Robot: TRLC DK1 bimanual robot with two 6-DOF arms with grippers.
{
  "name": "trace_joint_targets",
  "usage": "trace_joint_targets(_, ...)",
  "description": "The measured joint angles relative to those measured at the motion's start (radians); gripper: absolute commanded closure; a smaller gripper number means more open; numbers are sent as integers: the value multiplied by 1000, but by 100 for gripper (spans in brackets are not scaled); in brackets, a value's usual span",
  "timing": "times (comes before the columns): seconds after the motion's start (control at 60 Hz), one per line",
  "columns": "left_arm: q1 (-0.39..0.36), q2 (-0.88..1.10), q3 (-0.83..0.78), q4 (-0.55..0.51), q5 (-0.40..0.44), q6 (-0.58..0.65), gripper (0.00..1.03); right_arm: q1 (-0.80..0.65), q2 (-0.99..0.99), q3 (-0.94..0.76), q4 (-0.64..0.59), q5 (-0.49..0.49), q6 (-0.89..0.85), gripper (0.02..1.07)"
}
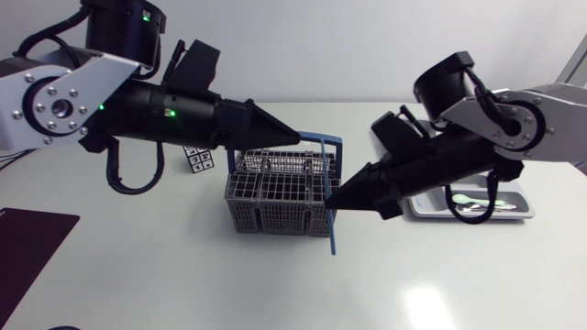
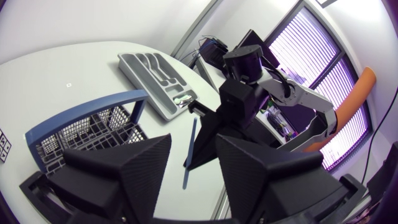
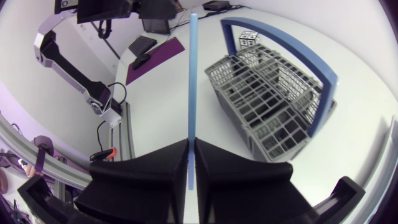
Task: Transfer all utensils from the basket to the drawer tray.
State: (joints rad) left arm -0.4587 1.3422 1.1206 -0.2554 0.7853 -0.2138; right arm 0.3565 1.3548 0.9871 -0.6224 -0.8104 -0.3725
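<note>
Transfer step: your right gripper (image 1: 330, 203) pinches the blue utensil (image 1: 332, 234), which hangs just beside the basket (image 1: 275, 197). Your left gripper (image 1: 295, 139) hovers over the basket, fingers spread and empty. Likely next: carry the utensil to the drawer tray (image 1: 518, 216) at the table's right edge, then release.

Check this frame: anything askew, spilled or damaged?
Nothing stands out. The basket sits upright on the table with its handle up, and nothing is spilled around it. The right gripper is shut on a blue utensil that juts past its fingertips, beside the basket. The tray lies flat.
</note>
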Motion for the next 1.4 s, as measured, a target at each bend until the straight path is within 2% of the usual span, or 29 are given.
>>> trace_joint_targets(0.067,29,-11,0,-21,0,1,46,-70,-4,0,-26,0,-23,101)
trace_joint_targets(0.2,82,-43,1,-45,-48,12,33,-239,-3,24,-79,4,-63,101)
trace_joint_targets(0.283,105,-67,1,-58,-113,37,29,-340,13,74,-87,34,-80,101)
trace_joint_targets(0.417,125,-106,1,-85,-214,105,28,-468,84,164,-84,106,-85,101)
trace_joint_targets(0.633,130,-154,-22,-89,-360,190,27,-524,229,216,3,270,-72,101)
trace_joint_targets(0.8,132,-180,-60,-95,-510,246,20,-548,356,273,34,370,-30,101)
trace_joint_targets(0.9,136,-198,-88,-95,-556,272,20,-549,409,301,58,428,-10,101)
trace_joint_targets(1.067,137,-227,-135,-91,-631,322,13,-549,484,341,81,502,25,100)
trace_joint_targets(1.167,137,-253,-174,-72,-685,356,11,-547,535,360,101,550,38,86)
trace_joint_targets(1.267,143,-277,-212,-42,-694,373,7,-541,576,369,113,574,50,55)
trace_joint_targets(1.333,156,-296,-244,-22,-694,377,7,-534,595,369,124,579,53,42)
trace_joint_targets(1.4,174,-316,-274,-8,-694,385,6,-532,602,369,131,585,56,21)
